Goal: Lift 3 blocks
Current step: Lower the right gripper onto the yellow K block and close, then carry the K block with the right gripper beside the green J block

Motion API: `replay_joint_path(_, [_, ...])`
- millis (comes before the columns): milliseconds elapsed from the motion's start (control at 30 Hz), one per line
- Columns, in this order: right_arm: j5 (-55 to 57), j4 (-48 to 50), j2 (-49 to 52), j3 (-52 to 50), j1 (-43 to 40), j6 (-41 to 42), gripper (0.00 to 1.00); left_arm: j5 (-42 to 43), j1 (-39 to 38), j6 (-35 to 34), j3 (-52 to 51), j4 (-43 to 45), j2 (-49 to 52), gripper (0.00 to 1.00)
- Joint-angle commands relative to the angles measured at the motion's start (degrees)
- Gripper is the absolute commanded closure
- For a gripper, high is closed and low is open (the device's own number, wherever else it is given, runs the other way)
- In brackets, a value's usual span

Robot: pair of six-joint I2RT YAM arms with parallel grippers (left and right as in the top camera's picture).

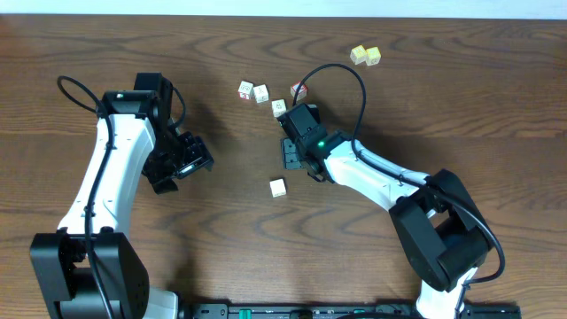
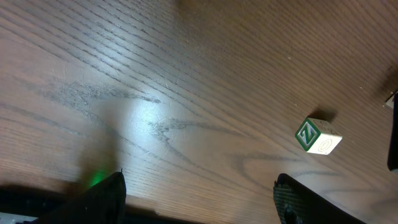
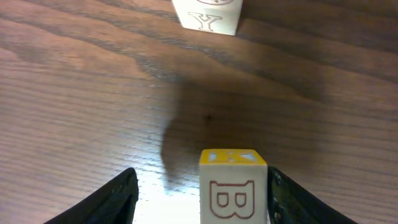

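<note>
Straddling entry, item one: right end effector [image 3: 204, 179], fingers spread to either side of the B block [image 3: 233, 186] (yellow top face, letter toward the wrist camera). The right finger sits close against the cube and the left stands apart with a clear gap, so there is no pinch yet. The cube appears to sit on the table [image 3: 74, 93].

Item two: Y block [image 3: 208, 15], cream, on the table beyond the fingers and well apart.

Item three: left end effector [image 2: 199, 179], spread wide and empty. The green-faced Z block [image 2: 317, 135] lies off to one side, outside the fingers.

Item four: row of cubes [image 1: 261, 93], seen overhead near the right wrist.

Step in hand, by judgement: securing the first grasp, with no block lifted. The next move calls for closing squarely on the B block's side faces, then raising it straight so the cube does not twist out.
</note>
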Motion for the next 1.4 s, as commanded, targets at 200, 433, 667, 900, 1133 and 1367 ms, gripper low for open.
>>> replay_joint_path(200, [4.0,-0.7,3.3,0.9,-0.5,4.1,0.5,-0.8,0.2,-0.5,-0.2,-0.2,-0.4,0.23])
replay_joint_path(433, [2.3,-2.4,2.8,1.1,-0.7,4.5,0.74,-0.8,0.2,-0.5,-0.2,-0.2,-0.4,0.24])
replay_joint_path(667, [0.6,-13.2,1.8,4.4,-0.7,7.5,0.79,-0.8,0.2,-0.5,-0.2,-0.2,-0.4,0.24])
replay_joint_path(900, [-5.6,-23.6,1.8,5.1,-0.6,14.6,0.79,-0.8,0.2,-0.5,-0.2,-0.2,-0.4,0.23])
replay_joint_path(1133, [-3.8,-20.9,1.8,5.1,-0.6,13.5,0.67,-0.8,0.2,-0.5,-0.2,-0.2,-0.4,0.23])
replay_joint_path(1367, [-2.6,-20.5,1.8,5.2,-1.0,10.8,0.58,-0.8,0.2,-0.5,-0.2,-0.2,-0.4,0.24])
